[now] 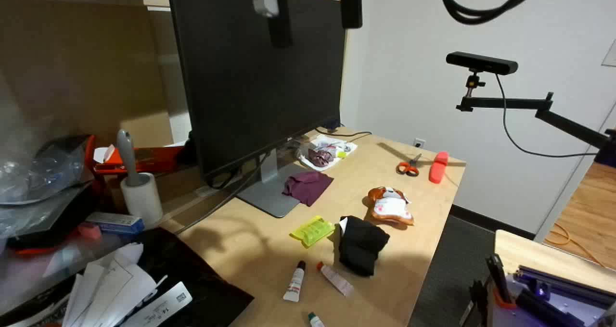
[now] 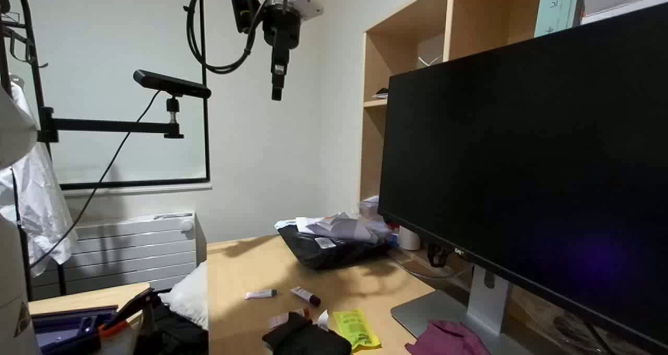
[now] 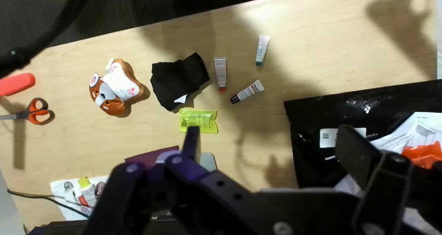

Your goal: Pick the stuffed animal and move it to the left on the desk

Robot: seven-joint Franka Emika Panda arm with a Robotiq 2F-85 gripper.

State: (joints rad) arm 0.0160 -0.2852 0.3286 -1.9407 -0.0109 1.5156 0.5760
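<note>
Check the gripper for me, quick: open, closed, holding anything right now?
Gripper: open, jaws wide apart, holding nothing; the stuffed animal lies on the desk, out of its grip.

3 tubes [image 3: 220, 71] near black cloth [image 3: 178, 77]

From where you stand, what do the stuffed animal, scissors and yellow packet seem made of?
Stuffed animal: probably matte cloth over padding, judging by its puffy shape. Scissors: blades likely smooth metal, from their gray color; handles orange and smooth, probably plastic. Yellow packet: likely thin plastic film, from its glossy, creased look.
</note>
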